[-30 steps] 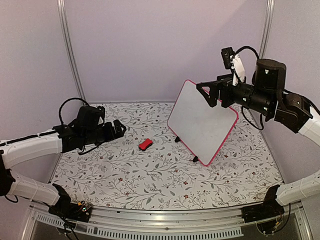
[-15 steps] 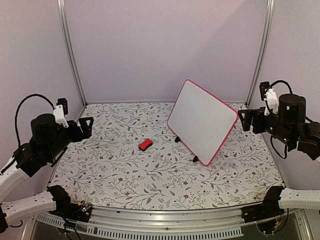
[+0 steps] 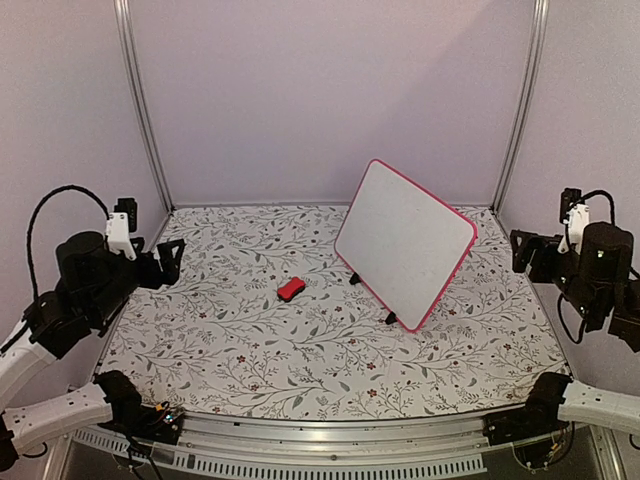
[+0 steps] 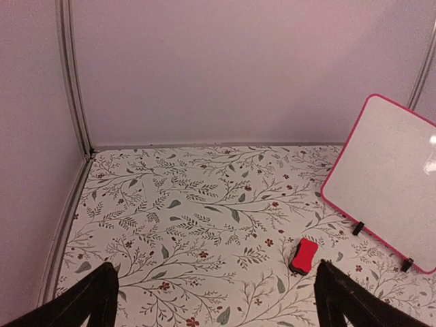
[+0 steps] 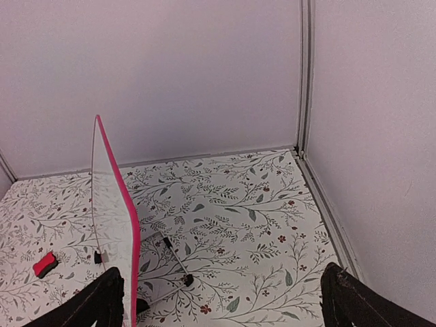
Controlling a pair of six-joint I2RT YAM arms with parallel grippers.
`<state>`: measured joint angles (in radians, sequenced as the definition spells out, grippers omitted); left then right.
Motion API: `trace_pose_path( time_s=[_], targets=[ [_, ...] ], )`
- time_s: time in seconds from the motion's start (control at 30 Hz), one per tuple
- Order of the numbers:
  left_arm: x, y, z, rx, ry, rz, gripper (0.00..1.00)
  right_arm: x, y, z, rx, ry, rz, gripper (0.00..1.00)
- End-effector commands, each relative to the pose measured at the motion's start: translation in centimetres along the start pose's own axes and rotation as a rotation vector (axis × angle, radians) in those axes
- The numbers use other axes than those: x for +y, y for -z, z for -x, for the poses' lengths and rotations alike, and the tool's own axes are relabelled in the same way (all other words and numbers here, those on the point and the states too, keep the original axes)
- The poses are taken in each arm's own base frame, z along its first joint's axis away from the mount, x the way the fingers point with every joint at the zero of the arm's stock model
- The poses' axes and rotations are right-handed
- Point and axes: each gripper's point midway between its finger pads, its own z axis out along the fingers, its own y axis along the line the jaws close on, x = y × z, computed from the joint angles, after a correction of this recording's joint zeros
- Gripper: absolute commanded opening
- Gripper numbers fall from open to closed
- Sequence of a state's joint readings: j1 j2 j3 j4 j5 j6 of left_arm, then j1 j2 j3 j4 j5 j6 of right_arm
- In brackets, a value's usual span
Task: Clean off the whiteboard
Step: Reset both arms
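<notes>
The whiteboard (image 3: pixel 405 240) stands tilted on two small black feet at the right middle of the table, its red-pink-framed face blank. It also shows at the right of the left wrist view (image 4: pixel 392 197) and edge-on in the right wrist view (image 5: pixel 126 218). A small red eraser (image 3: pixel 291 289) lies on the table left of the board (image 4: pixel 304 254). My left gripper (image 3: pixel 168 262) hangs open at the far left, holding nothing (image 4: pixel 216 300). My right gripper (image 3: pixel 524 255) is open at the far right, clear of the board (image 5: pixel 221 300).
The table has a floral cover (image 3: pixel 300 340) and is enclosed by pale walls with metal corner posts (image 3: pixel 140 110). A thin metal prop (image 5: pixel 176 259) braces the board from behind.
Both arms have drawn back from the middle to the sides. The right gripper has left the board's upper right edge; the left one has pulled away from the eraser. Board and eraser stayed put.
</notes>
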<state>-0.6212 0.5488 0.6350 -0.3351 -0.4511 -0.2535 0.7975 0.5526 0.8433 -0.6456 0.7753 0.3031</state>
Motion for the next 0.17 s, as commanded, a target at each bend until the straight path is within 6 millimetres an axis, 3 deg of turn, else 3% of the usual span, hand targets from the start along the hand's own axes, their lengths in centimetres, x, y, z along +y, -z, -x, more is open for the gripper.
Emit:
trace_pose_path(
  time_s=[0.0, 0.13],
  targets=[
    [0.02, -0.09, -0.63, 0.006, -0.030, -0.015, 1.00, -1.97, 0.74, 1.64, -0.089, -0.077, -0.075, 0.99],
    [0.47, 0.04, -0.44, -0.002, -0.020, 0.001, 1.00, -1.38, 0.74, 1.91, -0.092, -0.081, -0.043, 0.99]
  ],
)
